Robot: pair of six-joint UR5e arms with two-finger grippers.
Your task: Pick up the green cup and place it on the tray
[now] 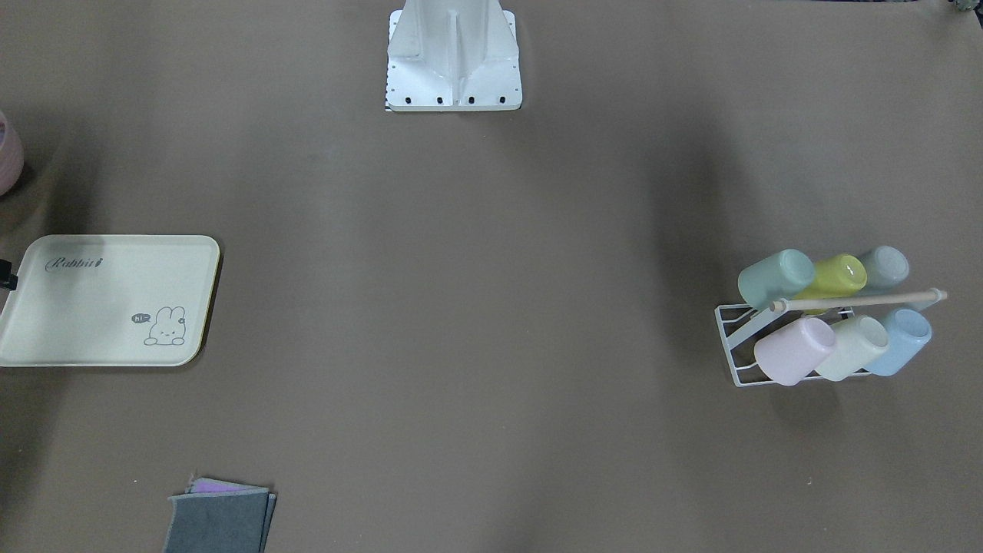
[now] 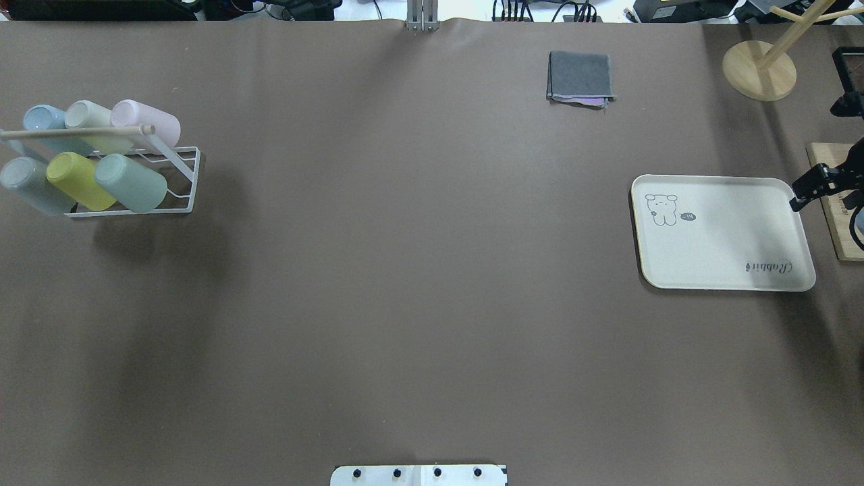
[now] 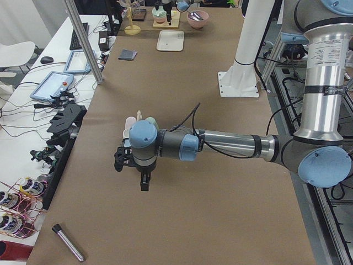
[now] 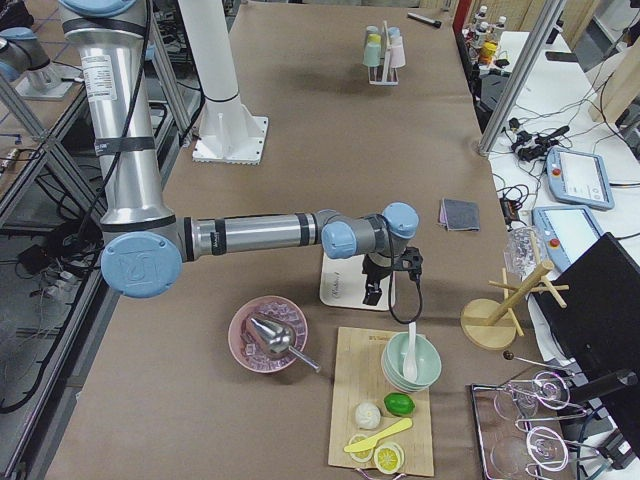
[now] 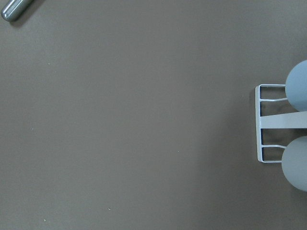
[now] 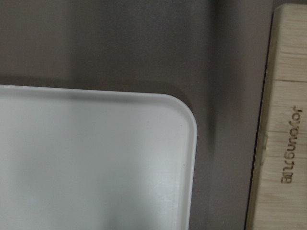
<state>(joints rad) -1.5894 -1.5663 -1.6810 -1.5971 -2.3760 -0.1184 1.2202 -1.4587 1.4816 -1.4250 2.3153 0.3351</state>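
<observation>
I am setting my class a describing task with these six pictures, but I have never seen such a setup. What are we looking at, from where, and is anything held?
These are two robot arms at a brown table, each ending in a two-finger gripper. Two pictures look down on the table from opposite sides, two look along it from its ends, and two come from cameras on the wrists. The left gripper hangs near a white wire rack that carries six tilted cups, the green cup among them. The right gripper hangs at the edge of the cream tray, which is bare. A folded grey cloth lies apart. Nothing appears held; whether the jaws are open is unclear.
</observation>
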